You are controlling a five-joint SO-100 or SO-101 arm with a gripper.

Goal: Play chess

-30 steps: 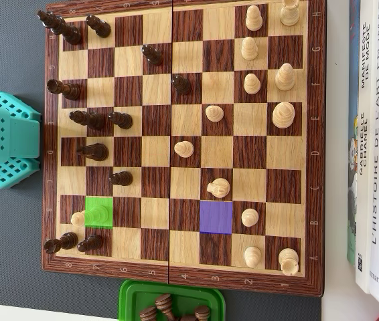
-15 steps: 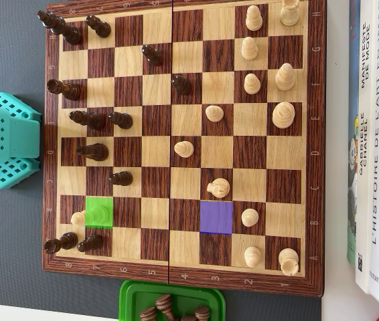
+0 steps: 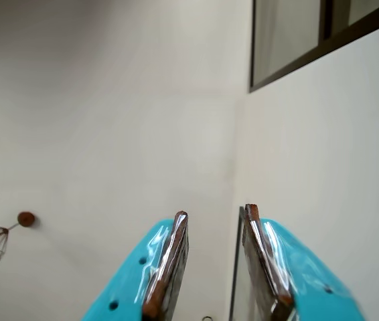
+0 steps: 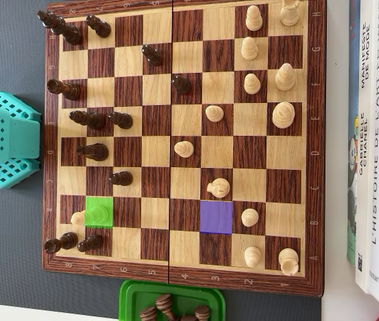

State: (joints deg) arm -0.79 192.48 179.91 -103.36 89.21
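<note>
Claw raised off the chessboard, aimed at a wall

In the wrist view the turquoise claw (image 3: 215,221) points up at a pale wall with a dark window frame (image 3: 290,57); its two fingers stand slightly apart with nothing between them; in the overhead view the chessboard (image 4: 183,277) lies on the bench beside the turquoise arm base (image 4: 5,140); a green square (image 4: 99,212) lies under a light queen (image 4: 78,218); a purple square (image 4: 216,217) sits below a light knight (image 4: 218,188); a green tray (image 4: 136,294) holds captured dark pieces; books (image 4: 377,147) lie right.

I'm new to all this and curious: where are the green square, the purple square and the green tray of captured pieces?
green square (image 4: 100,212), overhead view, middle of the patch
purple square (image 4: 215,217), overhead view, middle of the patch
green tray (image 4: 130,294), overhead view, left rim
</note>
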